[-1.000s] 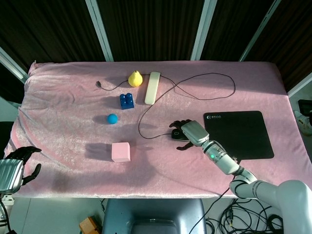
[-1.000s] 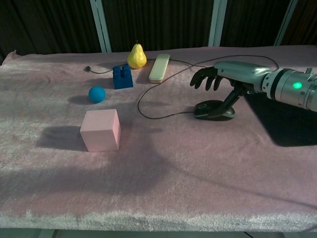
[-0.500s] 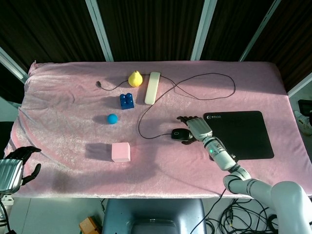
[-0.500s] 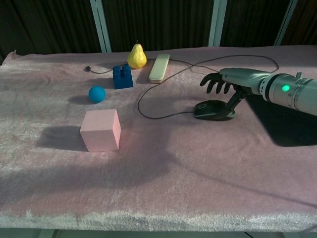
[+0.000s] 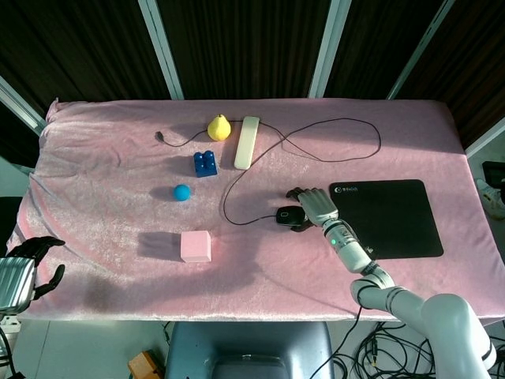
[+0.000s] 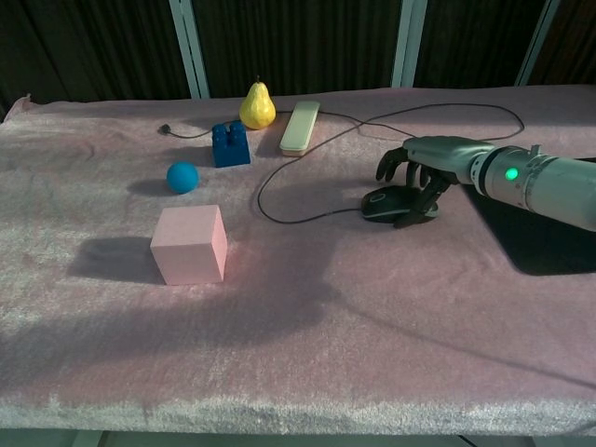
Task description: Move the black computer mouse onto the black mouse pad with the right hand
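The black computer mouse [image 5: 287, 215] [image 6: 383, 203] lies on the pink cloth, left of the black mouse pad [image 5: 390, 221] [image 6: 545, 237]. Its cable loops back across the table. My right hand [image 5: 314, 207] [image 6: 421, 172] arches over the rear of the mouse. The thumb reaches down at the mouse's near right side, while the curled fingers hang just above its top. I cannot see a closed grip. My left hand [image 5: 25, 267] hangs off the table's near-left corner, fingers apart and holding nothing; the chest view does not show it.
A pink cube [image 5: 196, 245] [image 6: 190, 244], blue ball [image 5: 182, 192] [image 6: 182, 176], blue brick [image 5: 206, 163] [image 6: 230, 144], yellow pear [image 5: 218, 127] [image 6: 258, 105] and cream bar [image 5: 247, 142] [image 6: 300, 127] lie left of the mouse, all but the cube behind it.
My right hand has lowered and curled down over the mouse; its forearm swung toward the near edge. The mouse has shifted slightly left. The left hand has not moved.
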`<state>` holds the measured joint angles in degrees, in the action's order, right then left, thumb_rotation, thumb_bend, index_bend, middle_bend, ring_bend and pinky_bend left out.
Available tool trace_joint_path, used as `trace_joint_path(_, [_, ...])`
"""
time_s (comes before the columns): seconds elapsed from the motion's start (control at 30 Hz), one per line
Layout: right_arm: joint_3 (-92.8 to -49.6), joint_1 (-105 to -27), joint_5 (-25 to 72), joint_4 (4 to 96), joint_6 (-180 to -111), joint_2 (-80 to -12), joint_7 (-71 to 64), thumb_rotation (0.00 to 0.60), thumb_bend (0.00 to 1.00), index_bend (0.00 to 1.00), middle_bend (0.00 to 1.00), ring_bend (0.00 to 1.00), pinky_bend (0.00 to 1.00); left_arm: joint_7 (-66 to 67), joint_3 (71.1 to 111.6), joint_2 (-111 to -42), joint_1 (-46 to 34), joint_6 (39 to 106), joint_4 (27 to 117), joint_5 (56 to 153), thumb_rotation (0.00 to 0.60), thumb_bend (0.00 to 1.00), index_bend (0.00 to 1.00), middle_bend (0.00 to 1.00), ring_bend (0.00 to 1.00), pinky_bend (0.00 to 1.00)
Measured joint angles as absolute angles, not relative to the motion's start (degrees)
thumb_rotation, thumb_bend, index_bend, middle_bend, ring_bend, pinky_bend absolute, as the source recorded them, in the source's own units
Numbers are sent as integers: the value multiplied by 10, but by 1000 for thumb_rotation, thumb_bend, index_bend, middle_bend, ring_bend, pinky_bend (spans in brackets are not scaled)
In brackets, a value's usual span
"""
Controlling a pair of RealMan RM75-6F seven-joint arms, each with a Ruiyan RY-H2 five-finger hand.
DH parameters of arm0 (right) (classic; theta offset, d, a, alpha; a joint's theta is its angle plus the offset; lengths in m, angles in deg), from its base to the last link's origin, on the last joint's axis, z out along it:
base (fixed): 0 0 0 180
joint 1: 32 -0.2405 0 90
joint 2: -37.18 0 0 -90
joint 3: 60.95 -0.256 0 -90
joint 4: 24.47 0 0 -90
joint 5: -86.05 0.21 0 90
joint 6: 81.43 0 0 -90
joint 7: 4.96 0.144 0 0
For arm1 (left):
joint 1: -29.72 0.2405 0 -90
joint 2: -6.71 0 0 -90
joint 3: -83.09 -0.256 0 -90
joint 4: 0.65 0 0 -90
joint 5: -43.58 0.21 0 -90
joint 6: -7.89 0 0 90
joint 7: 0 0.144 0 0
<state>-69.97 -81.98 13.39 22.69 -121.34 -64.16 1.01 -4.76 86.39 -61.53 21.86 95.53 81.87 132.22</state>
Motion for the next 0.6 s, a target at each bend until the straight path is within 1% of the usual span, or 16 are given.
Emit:
trace_joint_path(0.07, [-701, -821, 134, 219, -1214, -648, 8, 600, 149, 462, 435, 508, 562, -49, 864, -615, 219, 956, 818, 1322, 600, 359, 362, 347, 288, 458])
trace_joint_path(0.2, [-703, -820, 128, 203, -1229, -661, 4, 600, 163, 614, 557, 631, 678, -52, 865, -615, 219, 956, 818, 1322, 600, 358, 362, 347, 288, 458])
trace_joint_path(0.33, [-702, -817, 121, 185, -1245, -671, -8, 600, 268, 751, 646, 712, 749, -52, 865, -614, 219, 956, 818, 1322, 600, 358, 362, 347, 288, 458])
trace_joint_path(0.43, [-702, -813, 120, 176, -1251, -675, -19, 600, 292, 794, 660, 725, 762, -52, 865, -614, 219, 957, 818, 1322, 600, 358, 362, 347, 288, 457])
trace_joint_path(0.6, [-703, -801, 117, 184, -1277, -668, -25, 600, 293, 798, 660, 726, 762, -53, 865, -614, 219, 956, 818, 1321, 600, 359, 362, 347, 288, 457])
